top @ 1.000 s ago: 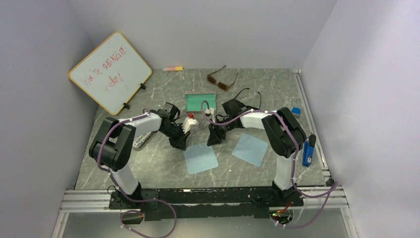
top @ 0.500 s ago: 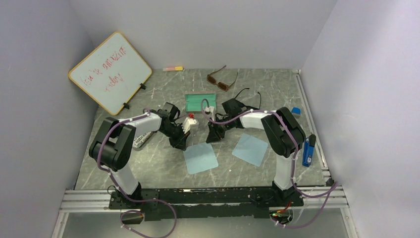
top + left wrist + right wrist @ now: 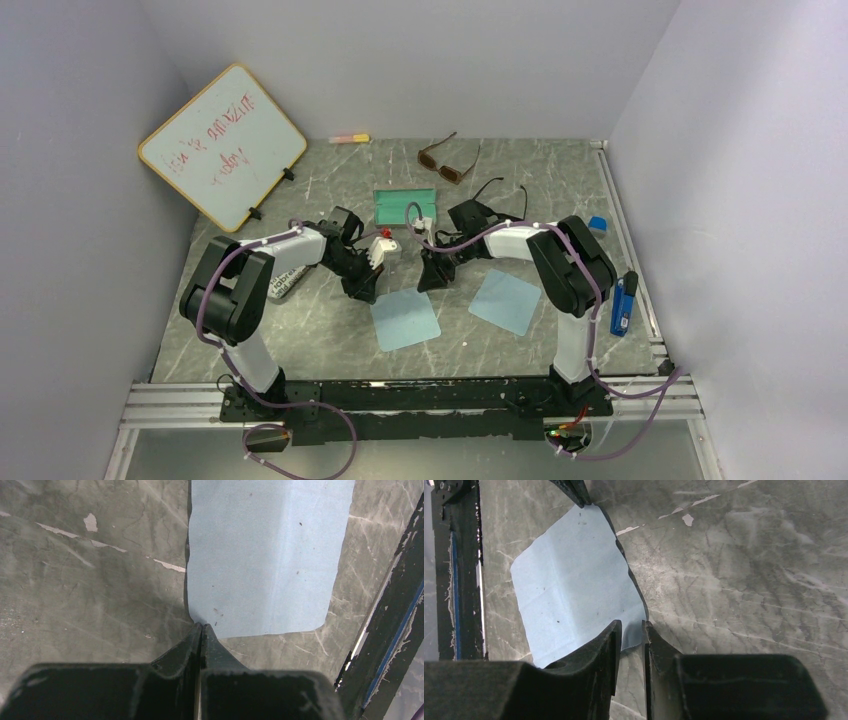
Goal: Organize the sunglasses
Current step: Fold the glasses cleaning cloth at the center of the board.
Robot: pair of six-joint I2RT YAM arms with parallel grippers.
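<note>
**A:** Where are the sunglasses?

**B:** Both pairs are in the upper middle of the overhead view. The brown sunglasses (image 3: 446,162) lie near the back wall with their temples unfolded. Their front runs from upper left down to lower right. The black sunglasses (image 3: 500,195) sit lower and to the right, just beside the right arm's wrist. The wrist hides part of them, so I cannot tell how their long axis runs.

**A:** And the claws?

**B:** Both are lower, at centre frame, on the blue cloth (image 3: 405,318). The left claw (image 3: 201,627) is fully closed, tips meeting at the cloth's upper-left corner. Whether any fabric is caught there I cannot tell. The right claw (image 3: 631,627) stands a narrow gap apart, with the cloth's upper-right corner lying in that gap. Neither claw has hold of any glasses.

**A:** Which arm is nearer?

**B:** The right, I judge. The black pair lies near its claw, up and to the right. The brown pair is well apart from both claws, further up the frame.
</note>
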